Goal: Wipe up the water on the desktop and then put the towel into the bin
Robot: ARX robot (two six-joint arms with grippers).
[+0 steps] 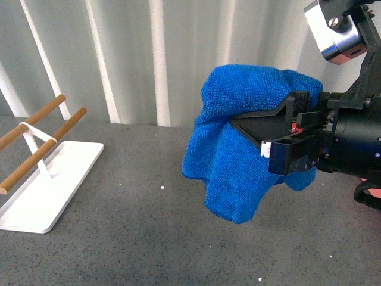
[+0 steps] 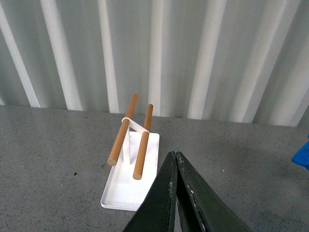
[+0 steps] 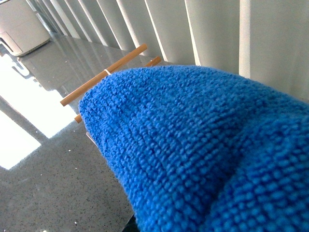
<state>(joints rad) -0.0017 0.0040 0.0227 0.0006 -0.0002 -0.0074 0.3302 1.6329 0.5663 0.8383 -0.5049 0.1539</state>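
Note:
The blue towel [image 1: 238, 167] hangs in the air above the speckled dark grey desktop [image 1: 137, 238], draped over my right gripper [image 1: 253, 134], which is shut on it. In the right wrist view the towel [image 3: 193, 145] fills most of the picture and hides the fingers. My left gripper [image 2: 174, 157] is shut and empty, above the desktop [image 2: 48, 145] near the white tray; a corner of the towel [image 2: 303, 154] shows at the edge of the left wrist view. A salmon-pink sliver, perhaps the bin's edge [image 1: 374, 193], shows behind the right arm.
A white tray [image 1: 65, 179] with two wooden rails [image 1: 36, 119] stands at the left of the desktop; it also shows in the left wrist view [image 2: 123, 191]. A ribbed white wall [image 1: 137, 59] runs along the back.

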